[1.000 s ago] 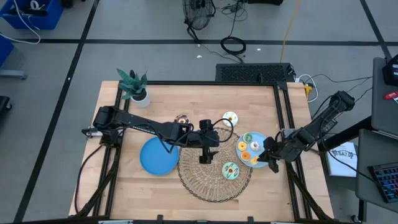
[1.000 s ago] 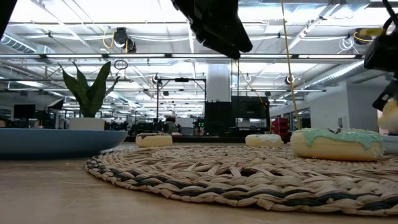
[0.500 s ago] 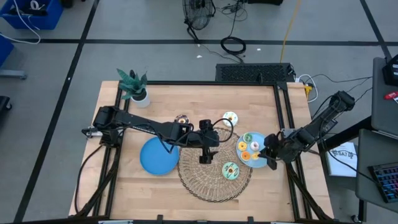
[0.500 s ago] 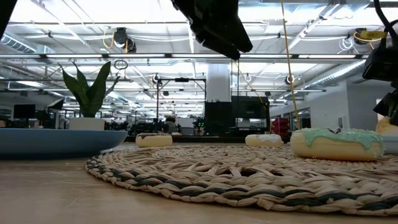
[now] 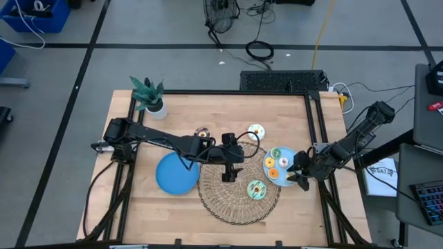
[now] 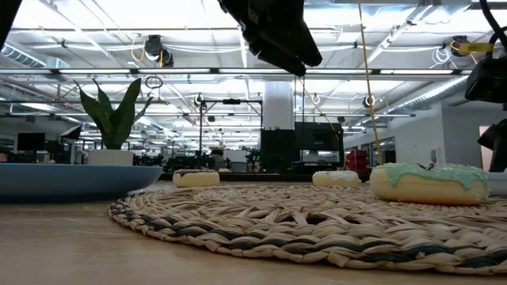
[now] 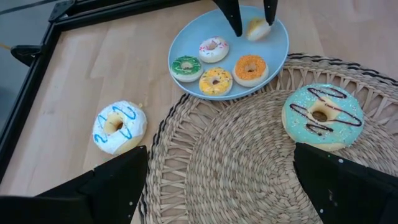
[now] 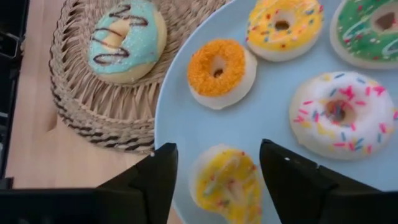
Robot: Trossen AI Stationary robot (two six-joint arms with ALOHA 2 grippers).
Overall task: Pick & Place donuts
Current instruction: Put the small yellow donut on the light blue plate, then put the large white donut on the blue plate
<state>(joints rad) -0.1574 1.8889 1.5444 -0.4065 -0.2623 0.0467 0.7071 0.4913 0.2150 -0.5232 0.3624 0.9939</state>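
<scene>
A blue plate [image 5: 280, 166] at the wicker mat's right edge holds several small donuts: green [image 8: 367, 22], yellow [image 8: 283, 25], orange [image 8: 221, 71], white with pink sprinkles [image 8: 339, 112] and a small yellow one [image 8: 227, 183]. My right gripper [image 8: 217, 186] is open over the plate's near right part, its fingers on either side of the small yellow donut [image 7: 255, 28], which lies tilted on the plate. A teal-iced donut [image 7: 320, 115] lies on the mat [image 5: 235, 187]. My left gripper [image 5: 229, 173] hangs open above the mat with nothing between its fingers. My right gripper comes from above with its fingers on either side of the small yellow donut's rim [image 8: 255, 186]. The donut rests on the plate. Whether a finger touches it, I cannot tell.
A white donut with blue icing lines [image 7: 118, 124] and a brown one [image 5: 202, 132] lie on the bare wood beyond the mat. A second blue plate [image 5: 176, 173] lies left of the mat. A potted plant [image 5: 149, 97] stands at the far left corner.
My right gripper has opened over the blue plate and let go of the small yellow donut. The donut has come down onto the plate and lies between the fingers.
</scene>
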